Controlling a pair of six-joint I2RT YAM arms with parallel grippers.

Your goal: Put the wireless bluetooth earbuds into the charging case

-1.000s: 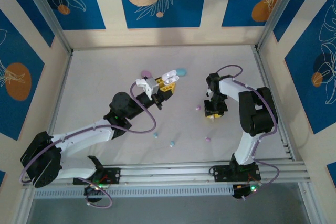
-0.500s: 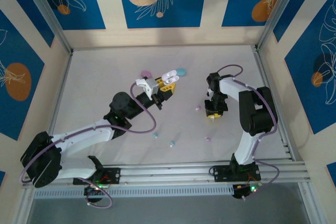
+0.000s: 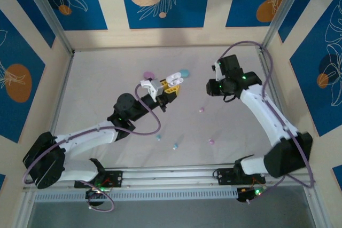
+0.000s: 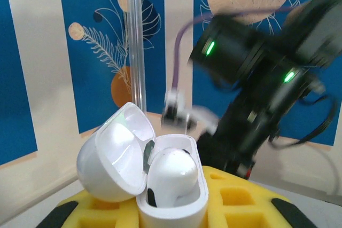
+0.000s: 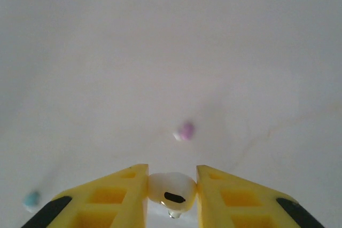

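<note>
White, glossy and surely featherlight, the earbud pinched across its sides by our right end effector could slip; our left end effector clamps the open charging case

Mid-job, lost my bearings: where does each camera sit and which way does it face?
Top external: fixed above and behind the bases, looking down on the table; left arm at left, right arm at right.
Left wrist: on the left arm, looking level over the left hand and the open white case it grips, toward the right arm.
Right wrist: on the right arm, looking down at the table; right hand pinches a white earbud.
Shared: top external and left wrist both show that case and the right arm.
</note>
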